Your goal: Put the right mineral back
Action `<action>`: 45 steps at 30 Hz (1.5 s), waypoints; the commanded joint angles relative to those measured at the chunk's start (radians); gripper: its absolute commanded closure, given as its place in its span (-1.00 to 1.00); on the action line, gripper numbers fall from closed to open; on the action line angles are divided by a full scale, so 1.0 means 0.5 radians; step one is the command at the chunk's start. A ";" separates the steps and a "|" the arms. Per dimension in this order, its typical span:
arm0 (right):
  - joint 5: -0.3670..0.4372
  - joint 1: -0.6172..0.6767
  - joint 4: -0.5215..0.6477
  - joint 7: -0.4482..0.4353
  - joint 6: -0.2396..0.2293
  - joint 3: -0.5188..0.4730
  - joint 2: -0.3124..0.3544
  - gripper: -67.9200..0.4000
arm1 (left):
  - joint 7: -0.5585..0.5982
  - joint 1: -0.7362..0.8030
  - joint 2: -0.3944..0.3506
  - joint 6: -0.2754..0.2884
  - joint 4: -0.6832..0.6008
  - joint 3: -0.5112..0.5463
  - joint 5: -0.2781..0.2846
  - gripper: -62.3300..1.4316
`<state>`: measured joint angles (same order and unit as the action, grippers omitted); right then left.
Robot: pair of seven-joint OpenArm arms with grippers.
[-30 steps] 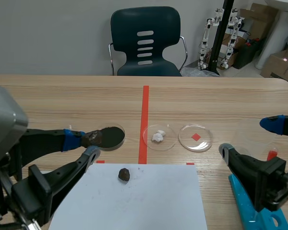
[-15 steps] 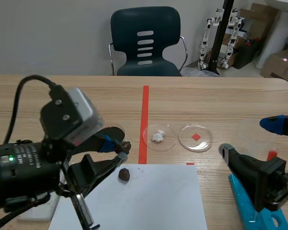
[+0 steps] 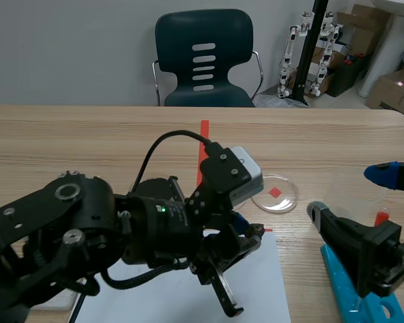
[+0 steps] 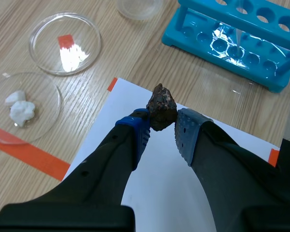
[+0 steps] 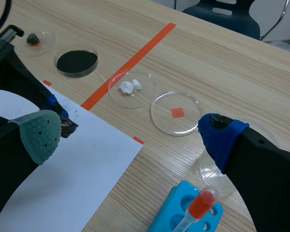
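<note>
Mineral lump [image 4: 162,107], rough and dark brown, clamped between the blue-padded tips of the left gripper's [image 4: 161,126] fingers [image 4: 135,137], over a white paper sheet [image 4: 157,169] near its corner, on the wooden desk [image 4: 130,58]. Clear round dish with a red square mark [image 4: 65,43] ahead of the fingers, well apart from the lump. Right gripper [image 5: 128,133]: fingers spread wide, grasping nothing, over a blue plastic tube rack [image 5: 183,212].

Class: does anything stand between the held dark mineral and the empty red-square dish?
Nothing visible does. Between the mineral, shut in the left gripper's fingers, and the empty dish lie only bare paper and table.
</note>
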<state>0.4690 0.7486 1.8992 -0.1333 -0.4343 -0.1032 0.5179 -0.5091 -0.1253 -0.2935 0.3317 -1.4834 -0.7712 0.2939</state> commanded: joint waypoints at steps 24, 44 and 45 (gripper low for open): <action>0.021 -0.002 0.040 -0.031 -0.002 -0.016 0.006 -0.74 | -0.582 -0.422 0.669 -0.943 0.805 -0.084 0.123 0.55; 0.021 -0.002 0.040 -0.031 -0.002 -0.016 0.006 -0.74 | -0.760 -0.481 0.791 -0.997 1.073 -0.084 0.108 0.54; 0.021 -0.002 0.040 -0.031 -0.002 -0.016 0.006 -0.74 | -0.760 -0.481 0.792 -0.997 1.073 -0.084 0.108 0.54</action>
<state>0.4690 0.7486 1.8992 -0.1333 -0.4343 -0.1032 0.5179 -0.8902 -0.3599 0.0917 -0.1646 -0.9356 -0.8177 0.3450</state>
